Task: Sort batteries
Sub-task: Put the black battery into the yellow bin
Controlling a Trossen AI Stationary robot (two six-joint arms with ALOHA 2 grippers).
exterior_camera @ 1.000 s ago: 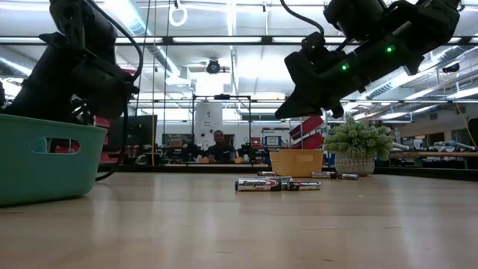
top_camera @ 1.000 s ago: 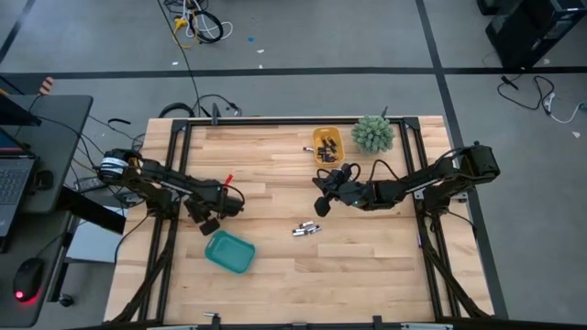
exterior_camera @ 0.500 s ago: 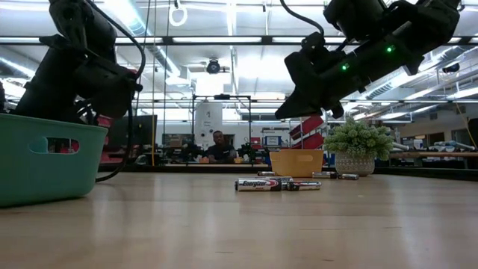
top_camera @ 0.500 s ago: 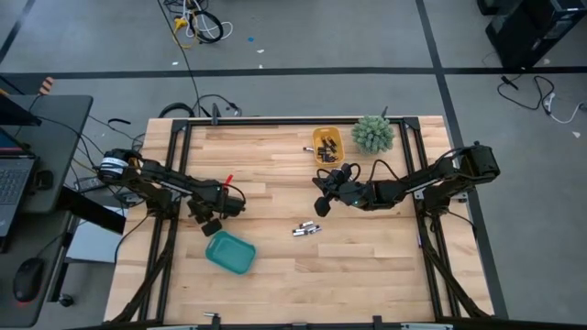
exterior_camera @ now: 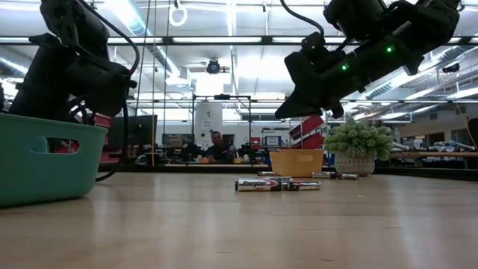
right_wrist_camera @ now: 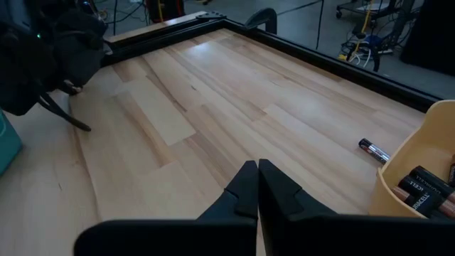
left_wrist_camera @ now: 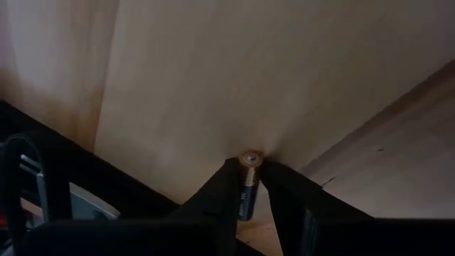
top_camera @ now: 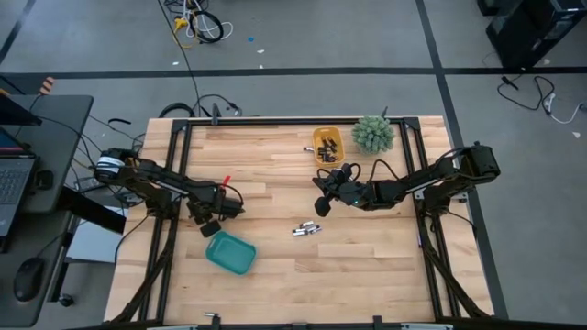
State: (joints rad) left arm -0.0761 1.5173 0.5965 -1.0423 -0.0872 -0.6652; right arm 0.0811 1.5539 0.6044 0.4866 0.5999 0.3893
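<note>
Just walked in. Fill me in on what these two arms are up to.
They're sorting batteries. The left hand is closing on a battery, down at the table near the teal bin. The right hand is shut and empty, hovering over mid-table. A few loose batteries lie on the wood in the middle, and the yellow bin beside the small plant already holds several.

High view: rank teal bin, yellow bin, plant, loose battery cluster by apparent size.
1. teal bin
2. plant
3. yellow bin, close to the plant, so that order is unsure
4. loose battery cluster, clearly smallest
</note>
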